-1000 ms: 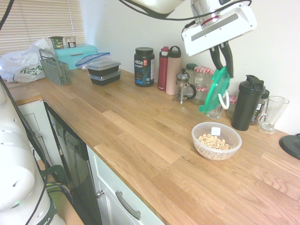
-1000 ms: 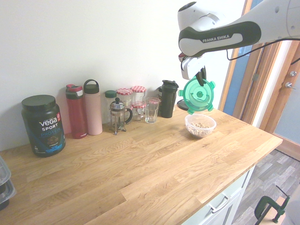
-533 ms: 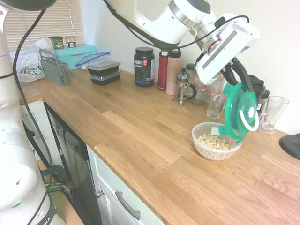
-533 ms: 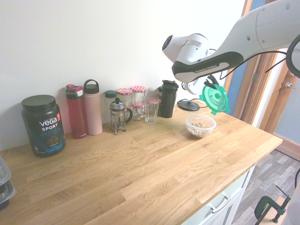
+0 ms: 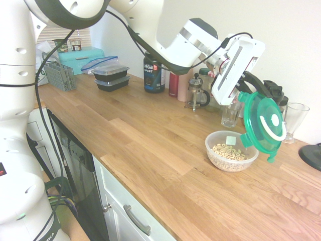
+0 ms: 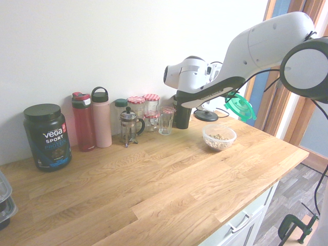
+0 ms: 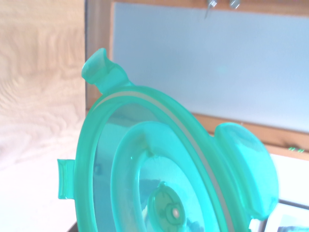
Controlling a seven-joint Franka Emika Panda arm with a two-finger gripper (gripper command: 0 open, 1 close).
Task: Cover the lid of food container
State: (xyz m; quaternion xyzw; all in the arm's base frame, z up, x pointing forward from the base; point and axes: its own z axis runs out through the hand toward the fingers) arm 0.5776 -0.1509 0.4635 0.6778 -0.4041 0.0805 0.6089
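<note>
- The pincer is gripping the lid by its upper rim, fingers closed on the green plastic, and holding it in the air.
- The lid is hanging tilted, almost on edge, its top with the white curved mark and dot facing out toward the first exterior camera.
- In the second exterior view the lid is showing above and just beyond the food container, clear of its rim.
- The food container is sitting open on the tabletop, near the wall-side edge, with ring-shaped cereal in the bottom and a small white sticker on its far wall.
- The lid's lower tab is hanging just beside the bowl's rim in the first exterior view; whether they are touching cannot be told from there.
- The wrist view is showing the lid from close by, filling most of the picture, with its clip tabs sticking out.
- A drinking glass and a black shaker bottle are standing behind the bowl, along the wall.
</note>
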